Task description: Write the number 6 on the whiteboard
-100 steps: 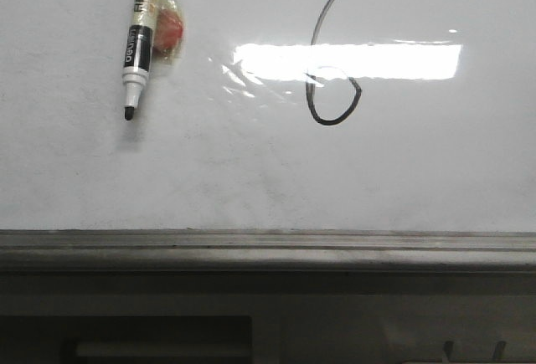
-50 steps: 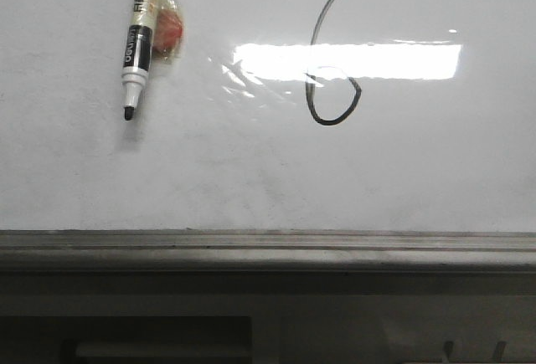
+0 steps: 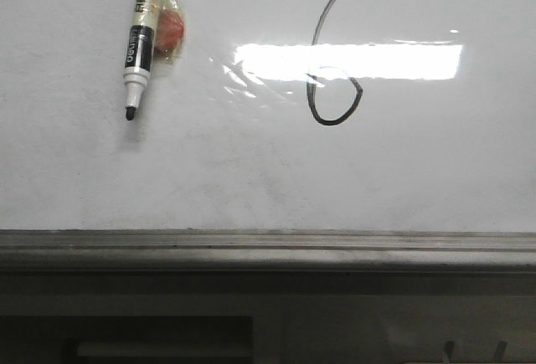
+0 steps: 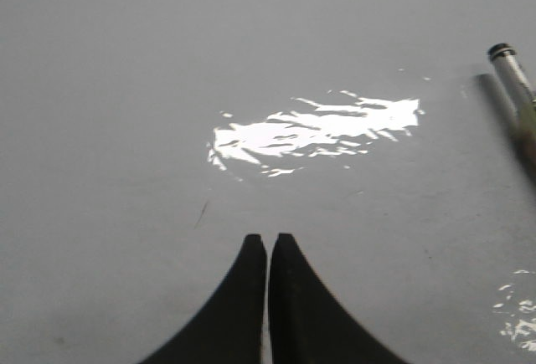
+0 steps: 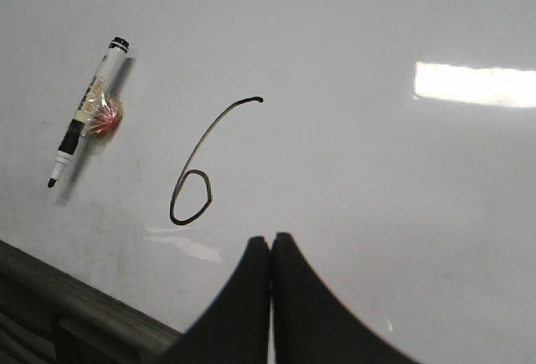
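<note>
Nothing shifted — number 6 (image 3: 333,58) on whiteboard (image 3: 251,171)

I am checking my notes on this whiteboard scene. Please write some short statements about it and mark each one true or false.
1. The number 6 is drawn on the whiteboard. True.
2. The right end effector holds the marker pen. False: the pen lies on the board, away from both end effectors.
3. The marker pen is capped. False: its black tip is bare.
4. The left end effector is shut and empty. True.
5. The pen lies to the right of the 6 in the front view. False: it lies to the left.
</note>
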Motion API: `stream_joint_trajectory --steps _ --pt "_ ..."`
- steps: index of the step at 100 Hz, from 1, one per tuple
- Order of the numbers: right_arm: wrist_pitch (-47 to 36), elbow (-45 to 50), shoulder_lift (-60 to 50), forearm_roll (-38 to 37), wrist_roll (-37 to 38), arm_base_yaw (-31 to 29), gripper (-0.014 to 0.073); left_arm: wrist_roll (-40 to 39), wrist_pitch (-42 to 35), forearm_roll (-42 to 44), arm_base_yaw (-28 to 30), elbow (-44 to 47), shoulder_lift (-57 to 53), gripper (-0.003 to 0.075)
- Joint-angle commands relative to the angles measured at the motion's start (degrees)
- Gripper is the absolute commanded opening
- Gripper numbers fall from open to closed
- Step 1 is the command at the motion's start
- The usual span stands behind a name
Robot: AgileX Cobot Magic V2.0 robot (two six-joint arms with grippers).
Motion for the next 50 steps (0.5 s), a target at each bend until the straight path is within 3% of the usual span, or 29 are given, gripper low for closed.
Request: stream_joint_trajectory --steps 1,34,50 --pt "-3.5 -1.3 0.0 1.5 -0.4 -0.1 -0.0046 -3.3 -1.8 0.9 2.1 1.4 -1.2 -0.0020" --pt "-3.4 -1.3 0.0 1.5 -0.4 -0.1 -0.0046 -3.0 1.6 0.3 2.4 2.9 -2.0 -0.0020" --pt "-3.4 -1.3 0.0 1.5 -0.4 -0.1 -0.0046 -3.0 2.5 0.1 5.8 2.9 -2.0 -0.0020"
